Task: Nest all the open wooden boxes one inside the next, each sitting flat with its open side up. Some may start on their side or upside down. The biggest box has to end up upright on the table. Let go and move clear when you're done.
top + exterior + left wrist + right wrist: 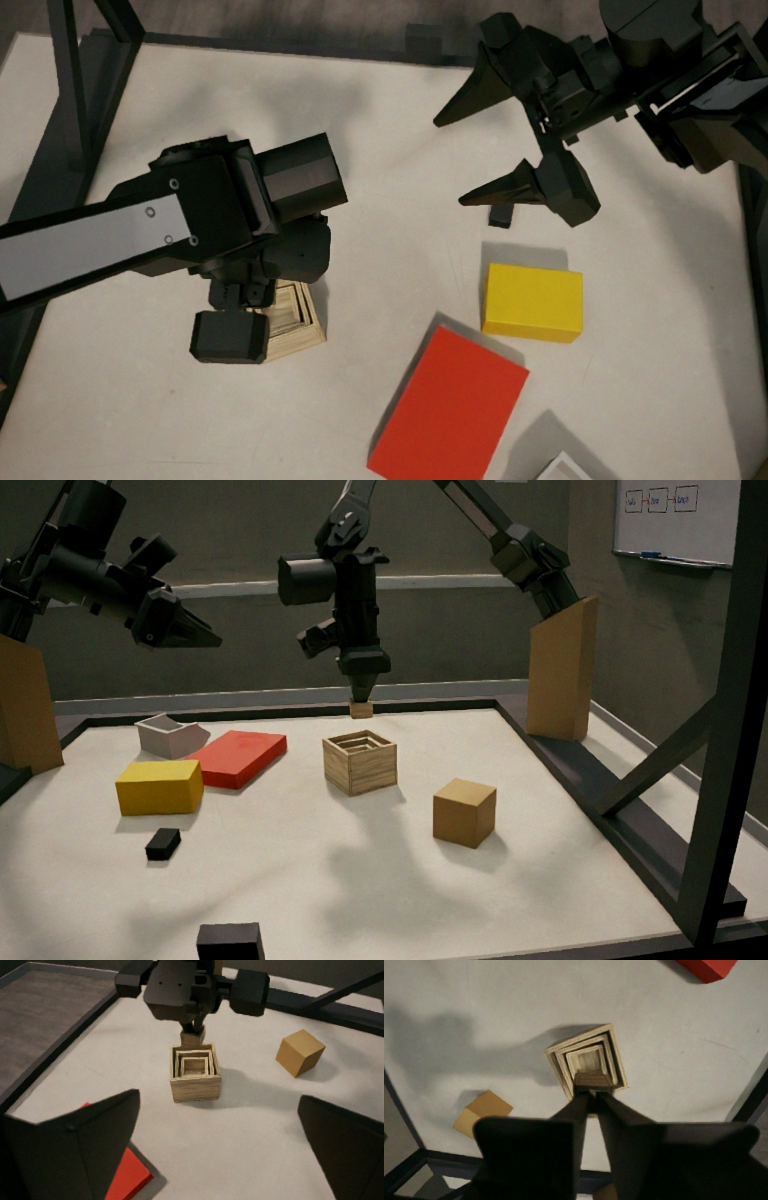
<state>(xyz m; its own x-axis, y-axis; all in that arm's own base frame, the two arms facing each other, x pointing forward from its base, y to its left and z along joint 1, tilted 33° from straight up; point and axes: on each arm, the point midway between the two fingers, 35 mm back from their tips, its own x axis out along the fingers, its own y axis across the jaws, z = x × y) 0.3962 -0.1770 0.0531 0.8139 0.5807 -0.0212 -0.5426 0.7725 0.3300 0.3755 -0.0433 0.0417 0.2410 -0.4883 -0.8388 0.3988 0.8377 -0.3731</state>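
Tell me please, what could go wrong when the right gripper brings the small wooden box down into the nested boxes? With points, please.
The right gripper point(243, 297) point(361, 700) point(192, 1035) point(591, 1094) pinches the small box point(361, 709) point(192, 1039) point(593, 1080) at its fingertips, so it might tilt or slip. The innermost opening of the nested boxes point(300, 342) point(360, 771) point(196, 1089) point(619, 1055) is narrow; a slightly misaligned descent could catch a rim and leave the small box crooked.
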